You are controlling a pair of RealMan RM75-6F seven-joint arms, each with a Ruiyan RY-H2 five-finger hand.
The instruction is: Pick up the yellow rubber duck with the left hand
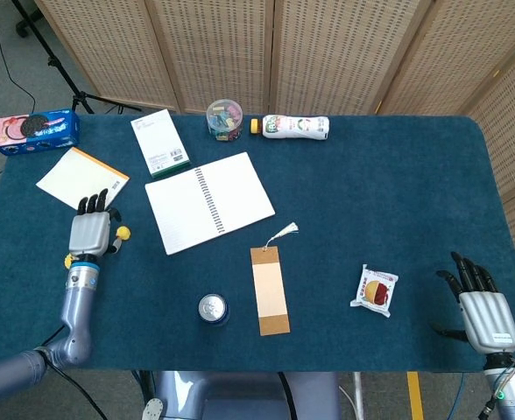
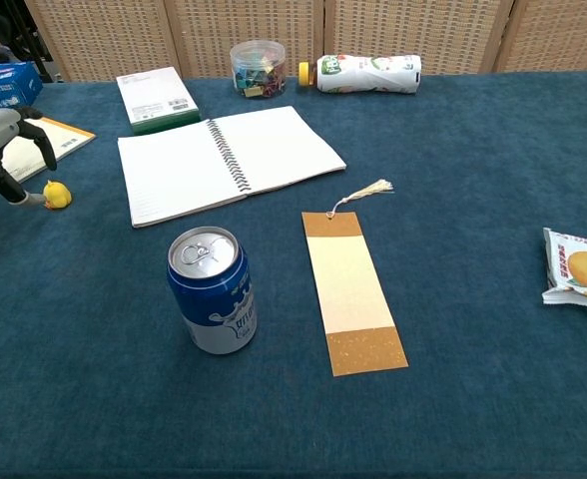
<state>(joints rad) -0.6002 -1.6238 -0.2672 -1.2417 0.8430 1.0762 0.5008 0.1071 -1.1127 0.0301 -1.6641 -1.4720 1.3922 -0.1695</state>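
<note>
Left hand (image 1: 89, 234) hovers over blue felt table (image 1: 371, 192), fingers spread, holding nothing; small yellow rubber duck (image 2: 57, 195) sits just beside fingertips, near open spiral notebook (image 1: 208, 201); right hand (image 1: 481, 308) hovers empty, fingers apart.

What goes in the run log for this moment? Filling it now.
left hand: open, beside yellow rubber duck | duck: on table, ungrasped | right hand: open, idle

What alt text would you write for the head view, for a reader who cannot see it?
Overhead view of a blue table: the robot's left hand sits just beside a small yellow rubber duck near the left edge, not yet lifting it. The right hand hovers open at the near right corner. An open spiral notebook, bookmark and drink can lie mid-table.
</note>
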